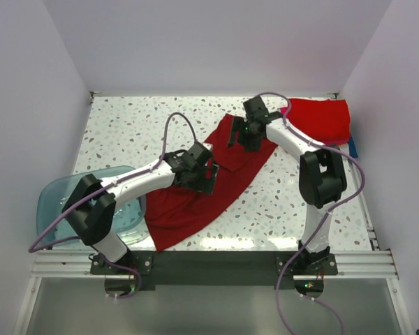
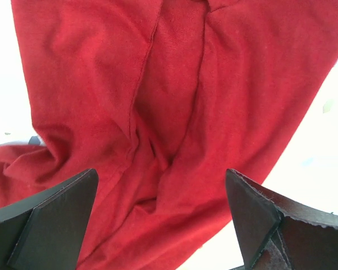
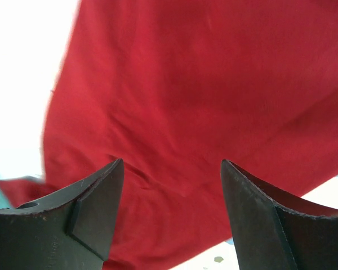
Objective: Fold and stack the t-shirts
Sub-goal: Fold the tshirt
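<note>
A plain dark red t-shirt (image 1: 213, 188) lies crumpled in a long diagonal strip across the middle of the table. My left gripper (image 1: 202, 174) hovers over its middle, jaws wide open, with wrinkled cloth (image 2: 163, 129) below and nothing between the fingers. Over the shirt's far end my right gripper (image 1: 243, 136) is open too, and only flat red cloth (image 3: 180, 112) shows between its fingers. A folded bright red t-shirt (image 1: 321, 118) lies at the back right corner, with a strip of blue showing under its right edge.
A translucent blue plastic tub (image 1: 59, 202) sits at the table's near left, partly under my left arm. White walls close in the speckled table (image 1: 126, 132) on three sides. A metal rail (image 1: 209, 259) runs along the near edge.
</note>
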You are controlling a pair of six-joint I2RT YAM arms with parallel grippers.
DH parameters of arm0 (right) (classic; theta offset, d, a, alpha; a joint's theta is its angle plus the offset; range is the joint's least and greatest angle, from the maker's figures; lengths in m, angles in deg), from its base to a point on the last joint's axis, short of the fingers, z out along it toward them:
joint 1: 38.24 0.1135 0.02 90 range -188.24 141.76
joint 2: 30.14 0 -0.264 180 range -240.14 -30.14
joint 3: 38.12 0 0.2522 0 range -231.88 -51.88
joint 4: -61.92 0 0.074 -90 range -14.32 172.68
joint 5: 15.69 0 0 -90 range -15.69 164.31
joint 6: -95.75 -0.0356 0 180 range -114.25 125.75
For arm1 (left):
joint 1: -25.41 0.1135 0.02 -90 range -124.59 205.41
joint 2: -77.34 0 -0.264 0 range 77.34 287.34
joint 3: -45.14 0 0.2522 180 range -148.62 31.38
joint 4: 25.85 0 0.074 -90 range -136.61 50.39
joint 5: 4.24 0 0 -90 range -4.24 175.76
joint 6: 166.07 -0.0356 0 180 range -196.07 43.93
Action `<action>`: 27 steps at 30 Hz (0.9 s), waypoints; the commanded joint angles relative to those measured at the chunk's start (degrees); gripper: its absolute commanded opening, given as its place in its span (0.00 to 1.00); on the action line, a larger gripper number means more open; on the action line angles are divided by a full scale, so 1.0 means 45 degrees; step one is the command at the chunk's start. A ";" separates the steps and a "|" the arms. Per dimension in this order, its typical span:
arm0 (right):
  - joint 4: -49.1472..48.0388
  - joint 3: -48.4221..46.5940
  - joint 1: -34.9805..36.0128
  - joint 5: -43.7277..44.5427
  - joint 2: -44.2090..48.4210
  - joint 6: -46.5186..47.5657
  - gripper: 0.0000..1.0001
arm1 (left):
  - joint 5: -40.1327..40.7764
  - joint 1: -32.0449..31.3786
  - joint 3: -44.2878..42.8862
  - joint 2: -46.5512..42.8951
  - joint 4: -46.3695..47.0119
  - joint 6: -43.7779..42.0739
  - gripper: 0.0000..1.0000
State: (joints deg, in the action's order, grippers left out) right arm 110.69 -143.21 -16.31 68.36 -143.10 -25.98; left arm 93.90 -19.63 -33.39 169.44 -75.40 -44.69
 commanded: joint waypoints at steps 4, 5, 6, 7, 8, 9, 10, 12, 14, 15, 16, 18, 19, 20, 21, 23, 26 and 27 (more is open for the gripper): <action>-0.0142 0.1174 0.0302 0.0347 -0.0325 -0.0098 0.72 | -0.0325 -0.0011 0.0604 0.0608 0.1389 -0.0742 1.00; -0.0161 0.1232 0.0302 0.0444 -0.0364 -0.0195 0.72 | -0.0325 -0.0011 0.0682 0.0686 0.1449 -0.0742 1.00; -0.0181 0.1349 0.0302 0.0522 -0.0462 -0.0273 0.72 | -0.0325 -0.0011 0.0741 0.0842 0.1508 -0.0742 1.00; -0.0200 0.1389 0.0302 0.0542 -0.0501 -0.0332 0.72 | -0.0325 -0.0011 0.0742 0.0940 0.1508 -0.0742 1.00; -0.0201 0.1408 0.0302 0.0639 -0.0560 -0.0410 0.72 | -0.0325 -0.0011 0.0742 0.1018 0.1547 -0.0723 1.00; -0.0239 0.1467 0.0302 0.0621 -0.0618 -0.0430 0.72 | -0.0460 -0.0011 0.0722 0.1096 0.1567 -0.0722 1.00; -0.0220 0.1467 0.0302 0.0640 -0.0793 -0.0450 0.72 | -0.0520 -0.0011 0.0722 0.1252 0.1683 -0.0703 1.00; -0.0026 0.1332 0.0302 0.0757 -0.1028 -0.0489 0.72 | -0.0869 -0.0011 0.0567 0.1544 0.1781 -0.0606 1.00; 0.0170 0.1040 0.0302 0.0951 -0.1476 -0.0547 0.72 | -0.1086 -0.0011 0.0313 0.1818 0.1704 -0.0528 1.00; 0.0441 0.0922 0.0302 0.1281 -0.1633 -0.0528 0.72 | -0.1241 -0.0011 -0.0017 0.2090 0.1549 -0.0508 1.00; 0.0560 0.0804 0.0282 0.1284 -0.1750 -0.0528 0.72 | -0.1301 -0.0011 -0.0233 0.2229 0.1431 -0.0469 1.00; 0.0640 0.0628 0.0263 0.1615 -0.2122 -0.0509 0.72 | -0.1495 -0.0011 -0.0875 0.2579 0.1177 -0.0371 1.00; 0.0620 0.0569 0.0205 0.1617 -0.2258 -0.0509 0.72 | -0.1593 -0.0011 -0.1073 0.2659 0.1002 -0.0332 1.00; 0.0639 0.0472 0.0165 0.1636 -0.2549 -0.0489 0.73 | -0.1672 -0.0011 -0.1210 0.2718 0.0942 -0.0235 1.00; 0.0697 0.0162 0.0088 0.1636 -0.2765 -0.0489 0.73 | -0.1750 -0.0011 -0.1482 0.2834 0.0864 -0.0176 1.00; 0.0737 -0.0423 -0.0069 0.1636 -0.3291 -0.0508 0.72 | -0.2140 -0.0011 -0.1873 0.2952 0.0708 0.0078 1.00; 0.0795 -0.1321 -0.0303 0.1558 -0.3994 -0.0528 0.73 | -0.2453 -0.0011 -0.2361 0.3303 0.0415 0.0468 1.00; 0.0757 -0.1558 -0.0362 0.1519 -0.4152 -0.0528 0.73 | -0.2608 -0.0011 -0.2460 0.3439 0.0318 0.0546 1.00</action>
State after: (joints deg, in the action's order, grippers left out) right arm 115.52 -148.61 -16.26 72.27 -154.86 -28.18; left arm 85.59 -19.63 -40.94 183.56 -72.38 -44.76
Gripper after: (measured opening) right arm 0.724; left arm 0.997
